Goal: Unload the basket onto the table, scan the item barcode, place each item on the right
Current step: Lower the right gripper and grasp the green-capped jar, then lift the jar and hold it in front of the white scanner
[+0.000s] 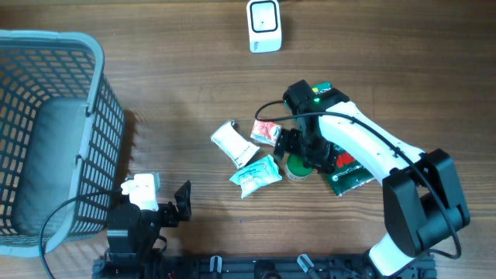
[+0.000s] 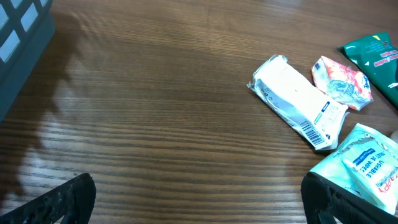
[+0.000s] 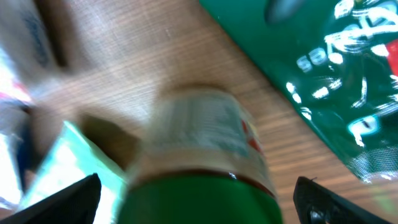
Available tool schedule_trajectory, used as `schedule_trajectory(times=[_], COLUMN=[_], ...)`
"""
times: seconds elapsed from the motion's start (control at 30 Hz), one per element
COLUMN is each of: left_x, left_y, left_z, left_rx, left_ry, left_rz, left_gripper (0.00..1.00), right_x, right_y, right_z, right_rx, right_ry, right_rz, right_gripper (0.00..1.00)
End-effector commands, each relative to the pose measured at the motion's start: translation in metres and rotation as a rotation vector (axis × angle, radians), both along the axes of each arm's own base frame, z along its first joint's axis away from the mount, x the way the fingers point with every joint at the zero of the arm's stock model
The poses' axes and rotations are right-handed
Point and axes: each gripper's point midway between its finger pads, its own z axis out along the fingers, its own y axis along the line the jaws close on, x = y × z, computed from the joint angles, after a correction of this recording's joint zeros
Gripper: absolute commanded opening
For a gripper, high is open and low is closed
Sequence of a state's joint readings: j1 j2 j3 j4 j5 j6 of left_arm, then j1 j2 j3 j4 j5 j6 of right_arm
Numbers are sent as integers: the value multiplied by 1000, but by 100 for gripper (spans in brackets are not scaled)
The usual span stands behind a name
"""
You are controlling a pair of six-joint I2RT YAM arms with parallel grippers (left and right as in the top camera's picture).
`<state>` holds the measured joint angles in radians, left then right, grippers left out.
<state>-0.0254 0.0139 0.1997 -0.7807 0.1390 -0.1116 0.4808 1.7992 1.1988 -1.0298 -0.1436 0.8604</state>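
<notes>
pickup looks to be the step in hand. right end effector (image 3: 196, 202) hangs over the round green-capped bottle with a pale label (image 3: 199, 130). its fingers are spread wide to either side of the cap, with a gap showing on each side. the wrist view is blurred, so i cannot tell how low it sits. the bottle is right of the counter's middle, just beside a dark green glossy pouch (image 1: 353, 177) and a teal crinkled packet (image 1: 256, 174). a white flat packet with a printed barcode (image 2: 298, 102) and a red-and-white sachet (image 2: 341, 79) lie near.

left end effector (image 2: 198, 202) rests by the near edge, spread and holding nothing, beside the blue-grey plastic mesh basket (image 1: 54, 36) at the left edge. the white boxy barcode scanner (image 1: 264, 25) stands at the far edge, well apart from the bottle.

next, i judge, the fingers must press onto the bottle, lift it, and turn its barcode towards the scanner. that barcode is not visible here.
</notes>
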Motion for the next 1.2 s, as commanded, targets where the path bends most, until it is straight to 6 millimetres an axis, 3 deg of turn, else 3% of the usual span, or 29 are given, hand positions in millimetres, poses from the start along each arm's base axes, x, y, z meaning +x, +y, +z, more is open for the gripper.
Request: schedule_trajectory(times=[0.0, 0.23, 0.43, 0.5, 0.6, 0.7, 0.87, 1.0, 1.1, 1.17], left_x=[0, 0, 0, 0, 0, 0, 0, 0, 0, 0], left_y=[0, 0, 0, 0, 0, 0, 0, 0, 0, 0], left_z=[-1, 0, 0, 0, 0, 0, 0, 0, 0, 0], left_rx=[-6, -6, -6, -6, -6, -6, -6, -6, -6, -6], left_ry=[-2, -3, -3, -3, -3, -3, -3, -3, -3, -3], left_rz=[4, 4, 4, 4, 4, 4, 4, 4, 4, 4], left_gripper=[100, 100, 100, 100, 100, 100, 100, 100, 100, 100], right_x=[4, -17, -19, -23, -28, -31, -35, -33, -42, -51], right_y=[-3, -14, -15, -17, -20, -13, -1, 1, 17, 39], right_z=[-9, -42, -63, -69, -72, -71, -56, -33, -2, 23], right_rx=[-40, -58, -36, -33, -39, 5, 80, 83, 192, 358], right_ry=[-13, 15, -20, -25, -12, 3, 48, 75, 146, 184], right_rz=[-150, -182, -181, -181, -173, -94, 27, 139, 253, 361], right_gripper=[100, 100, 97, 89, 69, 59, 58, 59, 58, 58])
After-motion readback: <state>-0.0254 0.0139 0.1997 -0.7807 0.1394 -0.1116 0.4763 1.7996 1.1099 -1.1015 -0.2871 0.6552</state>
